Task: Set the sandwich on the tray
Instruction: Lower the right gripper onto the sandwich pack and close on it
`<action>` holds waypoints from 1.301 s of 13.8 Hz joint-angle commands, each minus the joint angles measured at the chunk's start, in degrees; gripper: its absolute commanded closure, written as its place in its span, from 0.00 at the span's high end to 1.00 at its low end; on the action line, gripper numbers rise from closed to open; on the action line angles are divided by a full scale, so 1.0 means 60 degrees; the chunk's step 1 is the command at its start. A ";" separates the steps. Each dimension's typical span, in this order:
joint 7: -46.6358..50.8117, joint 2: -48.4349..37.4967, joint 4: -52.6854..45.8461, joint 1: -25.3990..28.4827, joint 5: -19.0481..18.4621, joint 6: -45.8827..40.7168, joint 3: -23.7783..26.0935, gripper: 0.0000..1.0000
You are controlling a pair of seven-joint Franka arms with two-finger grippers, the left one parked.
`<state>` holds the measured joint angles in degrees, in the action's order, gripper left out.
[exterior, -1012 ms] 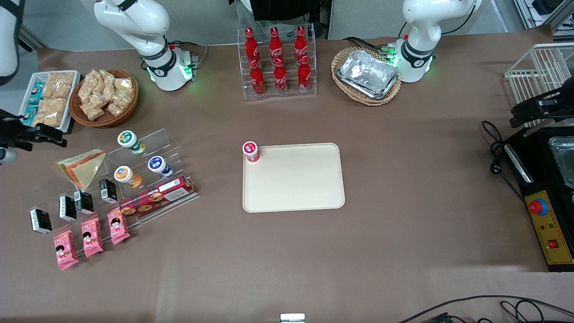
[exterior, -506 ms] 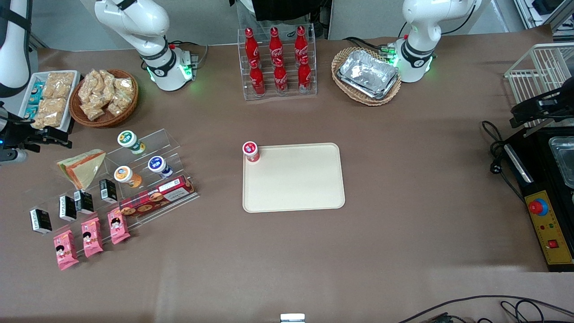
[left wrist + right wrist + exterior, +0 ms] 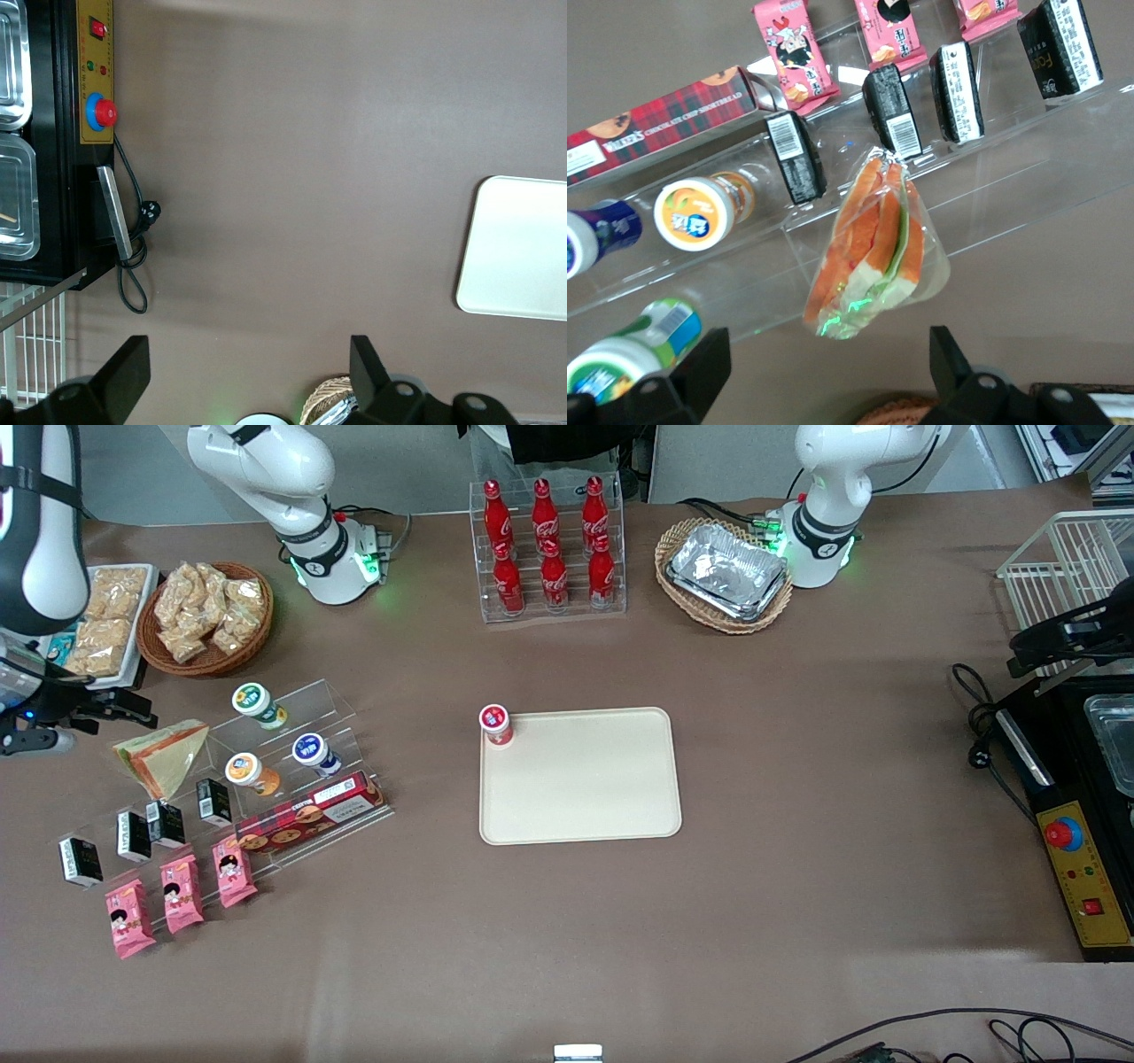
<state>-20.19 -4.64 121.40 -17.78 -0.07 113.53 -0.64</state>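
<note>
- Sandwich (image 3: 164, 755): triangular wedge in clear plastic wrap, pale bread with orange and green layers. It lies on the working arm's end of a clear acrylic stepped display rack (image 3: 332, 707). In the right wrist view (image 3: 873, 252) its filling edge faces the camera.
- Neighbours of the sandwich, front view: an orange-lidded cup (image 3: 248, 772) at 3 o'clock, just beside it. Small black cartons (image 3: 146, 828) stand at 6 o'clock, near. Pink snack packets (image 3: 182, 893) lie nearer the camera again.
- Tray (image 3: 611, 788): large flat cream-beige rectangular plastic tray with rounded corners and a low rim, at mid-surface, well apart from the sandwich at its 3 o'clock. A small red-lidded cup (image 3: 495, 724) stands on the tray's 10 o'clock corner; the rest of its floor is bare.
- Open room: bare brown surface (image 3: 425, 779) lies between the rack's edge and the tray's rim.
- End effector (image 3: 124, 707): black, on the white right arm, which reaches in from the working arm's end. It hangs at 11 o'clock of the sandwich, near but apart. In the right wrist view (image 3: 828, 359) its two fingers (image 3: 700, 359) are spread wide, holding nothing.
</note>
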 commanded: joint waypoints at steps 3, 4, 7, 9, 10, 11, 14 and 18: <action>0.1210 -0.0325 0.1051 -0.0157 0.0217 0.1146 0.0005 1.00; 0.1546 -0.0296 0.1167 -0.0157 0.0217 0.1292 0.0005 1.00; 0.2413 -0.0237 0.1431 -0.0098 0.0217 0.1717 0.0019 1.00; 0.2588 -0.0106 0.1592 -0.0098 0.0217 0.2127 0.0019 1.00; 0.2720 -0.0033 0.1666 -0.0098 0.0217 0.2332 0.0019 1.00; 0.2881 0.0041 0.1724 -0.0098 0.0217 0.2479 0.0019 1.00; 0.3407 0.0260 0.1740 -0.0098 0.0217 0.2772 0.0019 0.92; 0.3790 0.0437 0.1725 -0.0069 0.0202 0.3080 0.0034 0.73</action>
<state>1.44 -2.57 131.59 -18.22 -0.01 129.90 -0.68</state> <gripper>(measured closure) 0.211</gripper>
